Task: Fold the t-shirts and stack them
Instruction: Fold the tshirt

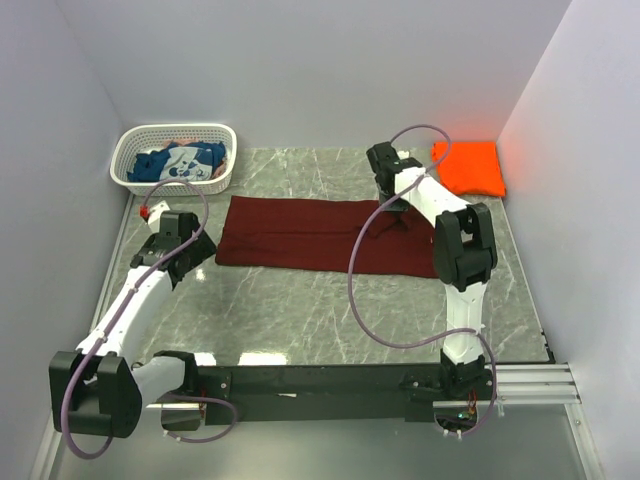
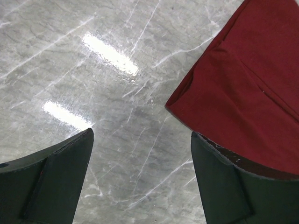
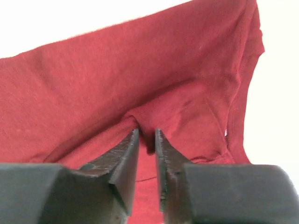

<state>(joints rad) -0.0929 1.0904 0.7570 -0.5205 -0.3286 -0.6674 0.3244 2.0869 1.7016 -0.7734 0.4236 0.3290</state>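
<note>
The left arm point(image 1: 135, 300) stretches forward and low from its base, and the left gripper point(image 2: 142, 140) points down with its fingers spread wide apart. The right arm point(image 1: 462, 255) rises, folds at the elbow and reaches forward-left. The right gripper point(image 3: 147, 135) is angled down, its fingers slightly apart just above a fold of the maroon t-shirt point(image 3: 140, 79)

Open passage: grey marble-patterned tabletop point(image 1: 290, 320), a bare strip along the near side of the long dark maroon cloth t-shirt point(image 1: 290, 232) that spans the middle.
Far-left corner: filled by a white plastic lattice basket point(image 1: 228, 165) close to the side wall.
Far-right corner: folded bright orange t-shirt point(image 1: 470, 167).
Overhead: right arm point(image 1: 440, 205) and its looping purple cable point(image 1: 352, 292) cross the maroon shirt's right end.
Left gripper point(image 2: 142, 140): jaws spread over bare stone, just beside the shirt's corner.
</note>
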